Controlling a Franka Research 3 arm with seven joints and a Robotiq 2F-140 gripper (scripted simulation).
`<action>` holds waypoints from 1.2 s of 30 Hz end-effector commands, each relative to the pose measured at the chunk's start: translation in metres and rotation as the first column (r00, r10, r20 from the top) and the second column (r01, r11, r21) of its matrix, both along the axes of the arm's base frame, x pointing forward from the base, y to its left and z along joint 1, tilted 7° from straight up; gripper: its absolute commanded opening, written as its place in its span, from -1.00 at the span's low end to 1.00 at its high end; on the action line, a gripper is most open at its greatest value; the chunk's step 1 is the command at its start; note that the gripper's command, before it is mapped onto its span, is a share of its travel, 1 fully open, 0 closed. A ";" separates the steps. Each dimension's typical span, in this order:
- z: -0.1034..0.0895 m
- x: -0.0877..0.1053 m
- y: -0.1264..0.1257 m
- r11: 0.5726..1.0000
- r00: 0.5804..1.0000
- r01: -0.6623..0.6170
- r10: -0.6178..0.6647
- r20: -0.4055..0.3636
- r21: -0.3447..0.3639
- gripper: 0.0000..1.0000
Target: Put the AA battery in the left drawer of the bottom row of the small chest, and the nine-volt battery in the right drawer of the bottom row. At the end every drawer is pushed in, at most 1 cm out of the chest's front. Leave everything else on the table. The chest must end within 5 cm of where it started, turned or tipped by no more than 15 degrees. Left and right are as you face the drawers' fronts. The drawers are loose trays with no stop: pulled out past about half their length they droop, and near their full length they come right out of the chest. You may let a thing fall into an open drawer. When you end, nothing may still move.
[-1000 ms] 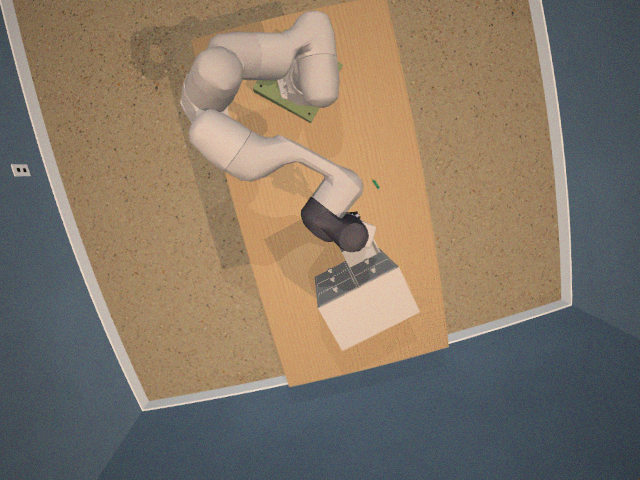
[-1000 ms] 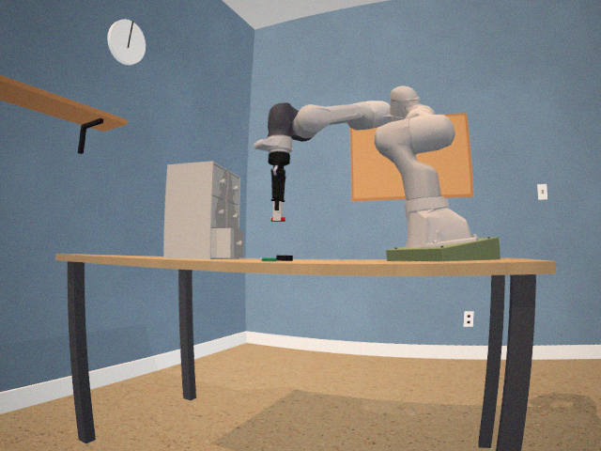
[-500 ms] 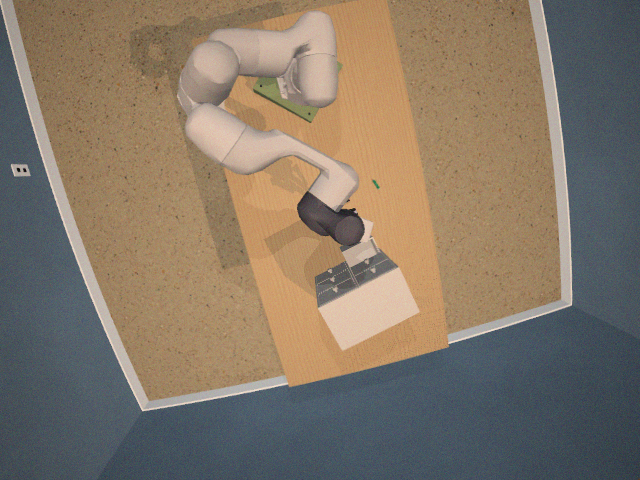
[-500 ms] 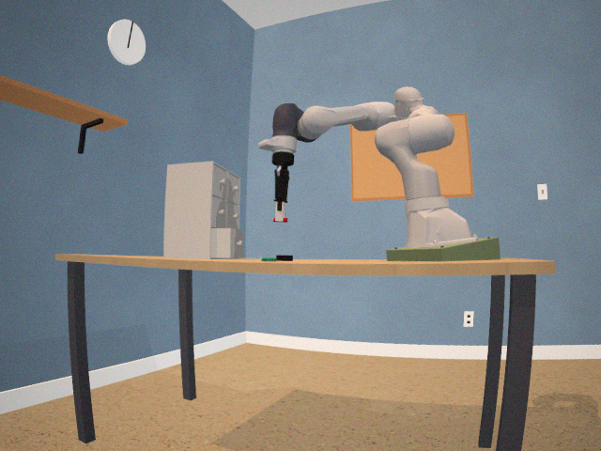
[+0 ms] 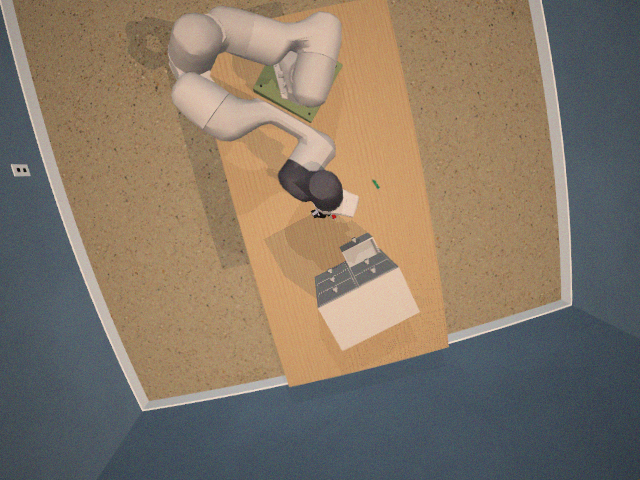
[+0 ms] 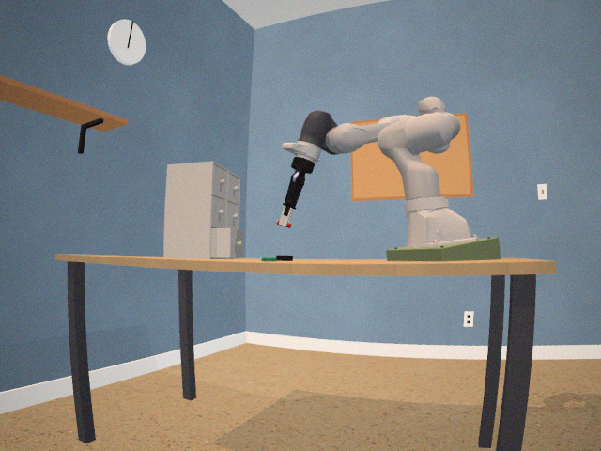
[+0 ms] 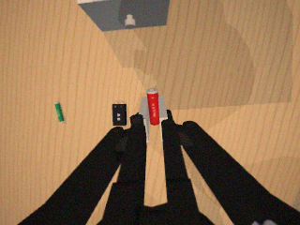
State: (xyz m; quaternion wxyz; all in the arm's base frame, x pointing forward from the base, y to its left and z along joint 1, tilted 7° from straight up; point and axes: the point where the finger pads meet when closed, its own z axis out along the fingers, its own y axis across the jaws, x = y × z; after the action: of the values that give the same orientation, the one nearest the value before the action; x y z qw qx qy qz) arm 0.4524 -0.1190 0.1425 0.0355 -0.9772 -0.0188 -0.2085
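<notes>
The gripper (image 5: 325, 213) (image 6: 284, 221) (image 7: 153, 105) is clenched on the red battery (image 5: 333, 216) (image 6: 289, 225) (image 7: 153, 110), judged to be the AA cell. It is tilted and clear of the table (image 5: 405, 170) (image 6: 339, 266) (image 7: 28, 187). The bottom left drawer (image 5: 347, 248) (image 6: 221, 242) (image 7: 150, 14) stands pulled out of the chest (image 5: 369, 310) (image 6: 188, 213); the other drawers appear shut. The nine-volt battery (image 6: 284, 257) (image 7: 119, 114) lies on the table, near the smaller green battery (image 5: 375, 183) (image 6: 268, 258) (image 7: 59, 112), which is to remain there.

Likely step: carry the red battery to the open drawer.

Caution:
- Release short of the drawer front may drop the battery onto the table, where it can roll.
- The battery projects beyond both sides of the pads; a low approach may catch an end on the drawer rim and twist it loose.
- Downward contact may make the extended tray droop; a pull may draw it out entirely.
- An off-centre or hard closing push may jam the tray or shift the chest.
- Lowering beside the nine-volt battery may knock it away.
</notes>
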 end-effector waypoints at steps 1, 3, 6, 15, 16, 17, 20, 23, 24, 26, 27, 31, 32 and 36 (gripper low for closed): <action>0.014 0.012 0.004 1.000 0.983 0.022 -0.025 0.184 0.021 -0.89; 0.014 0.012 0.004 1.000 0.983 0.022 -0.025 0.184 0.021 -0.89; 0.012 0.010 0.004 0.999 0.956 0.027 -0.034 0.291 0.028 -0.89; 0.009 0.005 0.004 0.998 0.865 0.035 -0.053 0.500 0.044 -0.89; 0.009 0.005 0.004 0.998 0.854 0.036 -0.054 0.517 0.046 -0.89; 0.008 0.004 0.004 0.998 0.845 0.036 -0.056 0.532 0.047 -0.89; 0.008 0.004 0.004 0.998 0.835 0.037 -0.057 0.547 0.048 -0.89; 0.008 0.003 0.004 0.998 0.808 0.038 -0.061 0.587 0.052 -0.89; 0.007 0.003 0.004 0.998 0.799 0.038 -0.063 0.598 0.053 -0.89; 0.007 0.002 0.004 0.998 0.784 0.039 -0.065 0.617 0.055 -0.89; 0.007 0.002 0.004 0.998 0.777 0.039 -0.065 0.626 0.056 -0.89; 0.006 0.001 0.004 0.997 0.756 0.039 -0.068 0.650 0.059 -0.89; 0.006 0.001 0.004 0.997 0.753 0.039 -0.069 0.654 0.059 -0.89; 0.006 0.001 0.004 0.997 0.746 0.039 -0.069 0.662 0.060 -0.89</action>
State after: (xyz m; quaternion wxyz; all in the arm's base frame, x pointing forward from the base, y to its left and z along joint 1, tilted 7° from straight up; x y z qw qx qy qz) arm 0.4525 -0.1159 0.1423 0.0454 -0.8463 0.0124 -0.5306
